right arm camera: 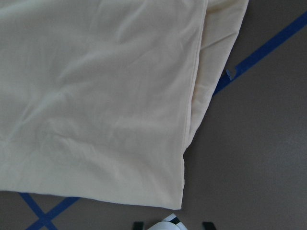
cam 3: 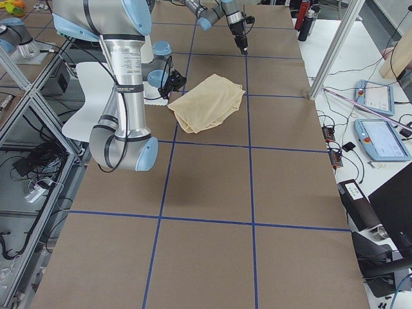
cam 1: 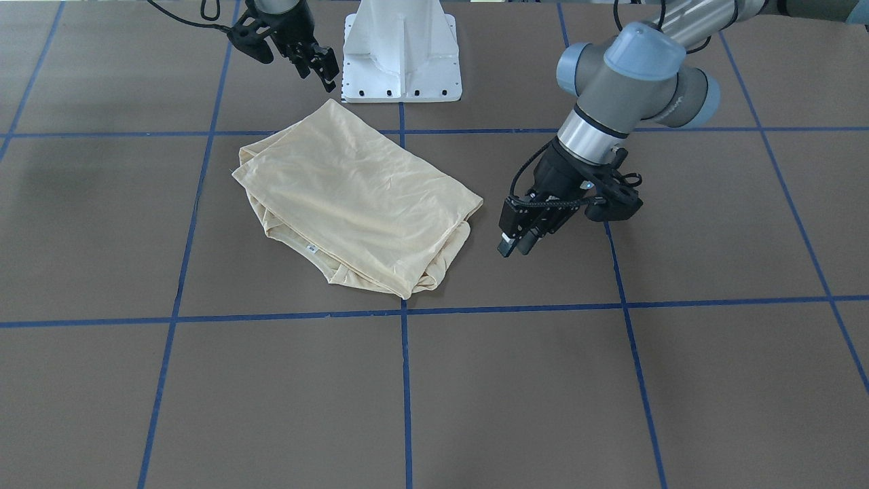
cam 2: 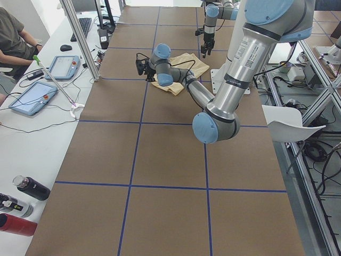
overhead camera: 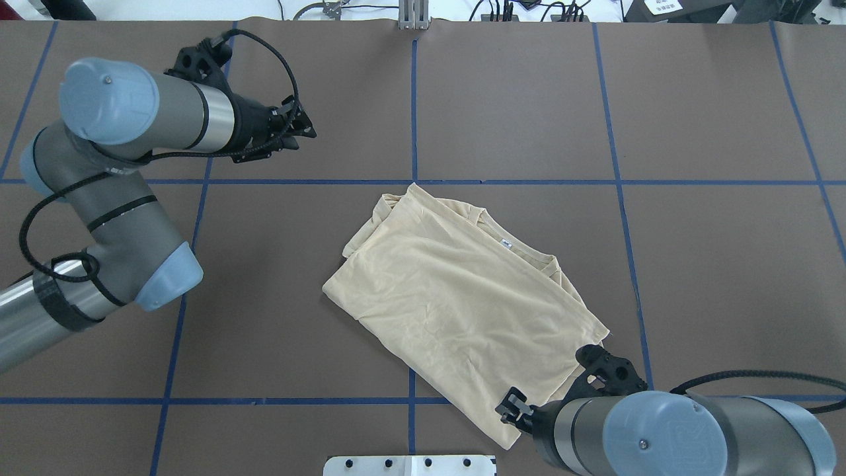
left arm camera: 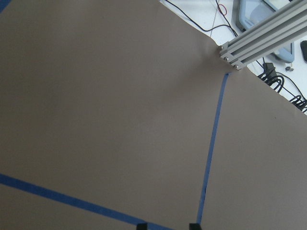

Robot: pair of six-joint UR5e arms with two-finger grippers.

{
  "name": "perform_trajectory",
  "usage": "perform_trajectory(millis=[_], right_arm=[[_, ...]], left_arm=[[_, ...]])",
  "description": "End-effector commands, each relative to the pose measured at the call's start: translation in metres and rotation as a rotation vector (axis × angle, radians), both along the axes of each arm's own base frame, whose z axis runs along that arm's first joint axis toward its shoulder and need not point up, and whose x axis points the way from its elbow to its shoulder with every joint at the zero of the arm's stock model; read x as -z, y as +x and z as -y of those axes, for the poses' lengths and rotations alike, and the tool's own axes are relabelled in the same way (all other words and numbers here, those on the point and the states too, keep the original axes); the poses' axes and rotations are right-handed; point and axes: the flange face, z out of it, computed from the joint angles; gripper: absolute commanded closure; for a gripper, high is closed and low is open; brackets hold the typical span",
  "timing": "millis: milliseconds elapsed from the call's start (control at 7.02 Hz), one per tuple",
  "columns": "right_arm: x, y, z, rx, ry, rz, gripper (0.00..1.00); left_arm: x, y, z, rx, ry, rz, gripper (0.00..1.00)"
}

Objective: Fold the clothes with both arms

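The clothes are one pale cream shirt (cam 1: 360, 197), lying folded into a rough rectangle mid-table (overhead camera: 456, 297), with a small white neck label (overhead camera: 506, 244) showing at one edge. No print shows. My left gripper (cam 1: 514, 244) hangs open and empty above bare table, a short way off the shirt's side (overhead camera: 307, 129). My right gripper (cam 1: 326, 71) is open and empty too, hovering just off the shirt's corner nearest the robot (overhead camera: 512, 406). The right wrist view looks down on that corner of the shirt (right arm camera: 96, 96). The left wrist view shows mostly table.
The white pedestal base (cam 1: 400, 54) stands just behind the shirt. Blue tape lines (cam 1: 404, 312) grid the brown table. An aluminium post (left arm camera: 259, 40) stands at the far edge. A person (cam 2: 10, 37), tablets (cam 2: 32, 96) and bottles (cam 2: 29, 188) are at a side bench.
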Motion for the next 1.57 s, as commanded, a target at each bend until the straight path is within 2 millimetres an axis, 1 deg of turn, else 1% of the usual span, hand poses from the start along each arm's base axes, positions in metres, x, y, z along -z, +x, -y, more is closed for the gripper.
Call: perform_trajectory(millis=[0, 143, 285, 428, 570, 713, 855, 998, 1283, 1425], right_arm=[[0.001, 0.039, 0.084, -0.173, 0.009, -0.002, 0.0], [0.008, 0.058, 0.141, -0.207, 0.053, -0.003, 0.0], [0.01, 0.067, 0.205, -0.185, 0.051, -0.01, 0.0], [0.007, 0.065, 0.248, -0.176, 0.072, -0.026, 0.0], [0.003, 0.055, 0.26, -0.166, 0.086, -0.047, 0.0], [0.001, 0.054, 0.261, -0.165, 0.085, -0.052, 0.0], [-0.001, 0.053, 0.261, -0.164, 0.081, -0.057, 0.0], [-0.004, 0.052, 0.262, -0.164, 0.078, -0.062, 0.0], [-0.011, 0.049, 0.264, -0.161, 0.071, -0.075, 0.0], [-0.013, 0.048, 0.265, -0.162, 0.068, -0.078, 0.0]], left_arm=[[-0.019, 0.042, -0.076, -0.099, -0.106, 0.038, 0.5], [-0.032, 0.059, -0.096, -0.103, -0.114, 0.064, 0.5], [-0.048, 0.075, -0.112, -0.128, -0.137, 0.09, 0.5], [-0.062, 0.087, -0.111, -0.135, -0.153, 0.115, 0.5], [-0.069, 0.098, -0.113, -0.144, -0.161, 0.132, 0.5], [-0.069, 0.106, -0.121, -0.162, -0.161, 0.135, 0.5], [-0.07, 0.113, -0.119, -0.166, -0.164, 0.14, 0.5], [-0.062, 0.121, -0.116, -0.166, -0.159, 0.132, 0.51], [-0.064, 0.124, -0.114, -0.167, -0.161, 0.138, 0.55], [-0.068, 0.126, -0.113, -0.166, -0.165, 0.145, 0.63]])
